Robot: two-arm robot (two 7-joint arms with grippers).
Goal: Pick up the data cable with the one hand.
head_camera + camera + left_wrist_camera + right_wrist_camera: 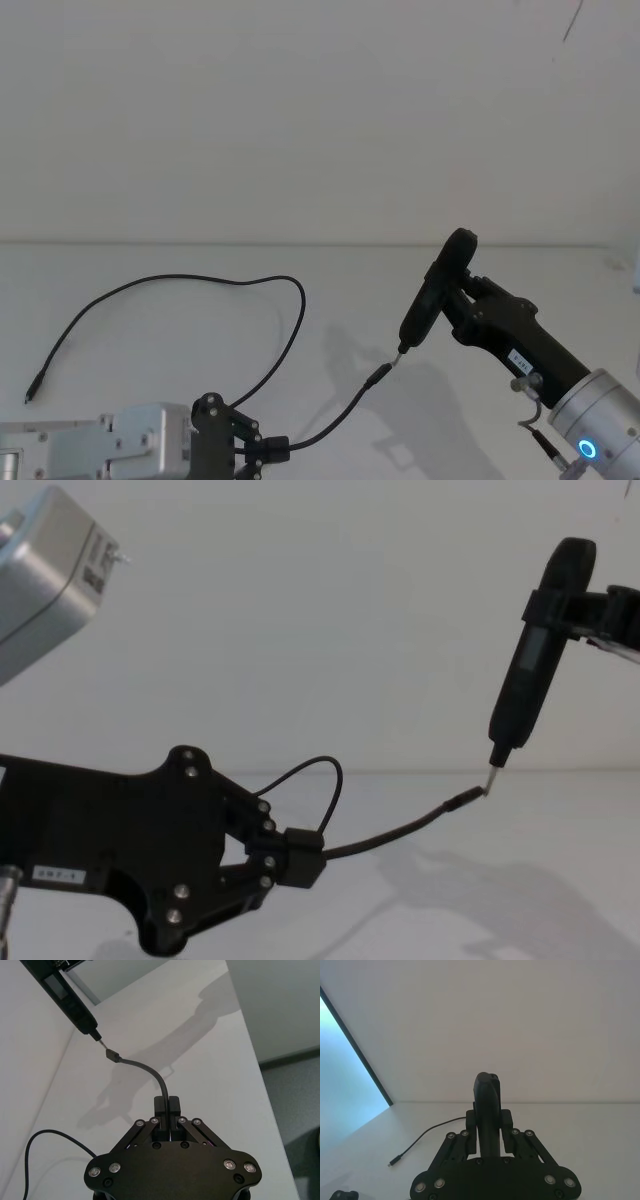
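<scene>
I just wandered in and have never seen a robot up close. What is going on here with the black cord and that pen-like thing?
The left claw is shut on the data cable near one end, holding that end up off the white table. The rest of the cable trails in a loop on the table. The right claw is shut on a slim pen-like tool, whose metal tip sits right at the cable's raised plug.
</scene>
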